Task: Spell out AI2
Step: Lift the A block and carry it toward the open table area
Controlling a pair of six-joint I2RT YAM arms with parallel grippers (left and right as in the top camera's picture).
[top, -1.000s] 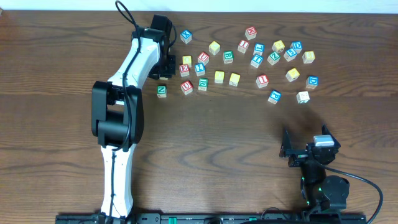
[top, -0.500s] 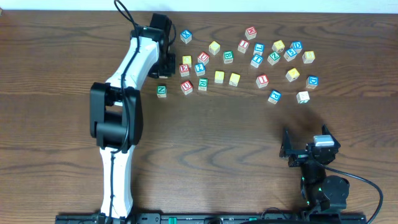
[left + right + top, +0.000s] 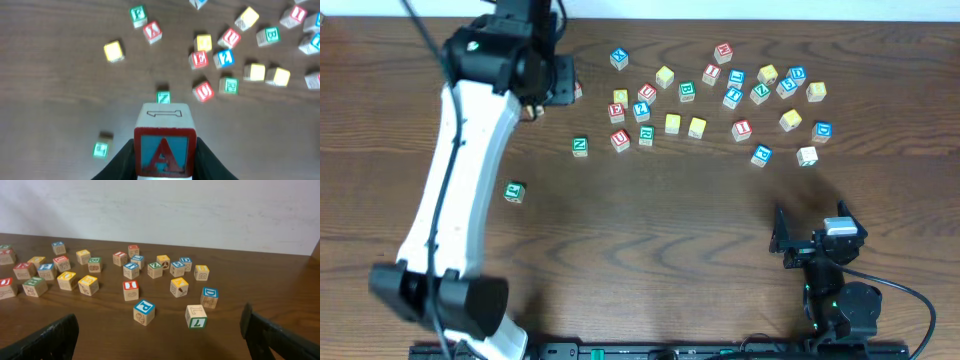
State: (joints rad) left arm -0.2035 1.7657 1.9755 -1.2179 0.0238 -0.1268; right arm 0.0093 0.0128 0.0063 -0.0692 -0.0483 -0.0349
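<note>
Cube A [image 3: 163,150] clamped in left pincer [image 3: 164,167], upper left; I cube [image 3: 741,128] right of centre, nearer wide-open right pincer [image 3: 160,340].

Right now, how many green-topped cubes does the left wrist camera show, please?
5: the F cube top left, Z cube centre, unread cube bottom left, R cube centre-right, B cube upper right. More may sit off-frame.

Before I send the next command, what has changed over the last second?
The left arm has risen, and the left pincer, shut on the red A cube, has lifted it off the table. A green cube the arm had hidden now shows. The other cubes and the open right pincer stayed put.
</note>
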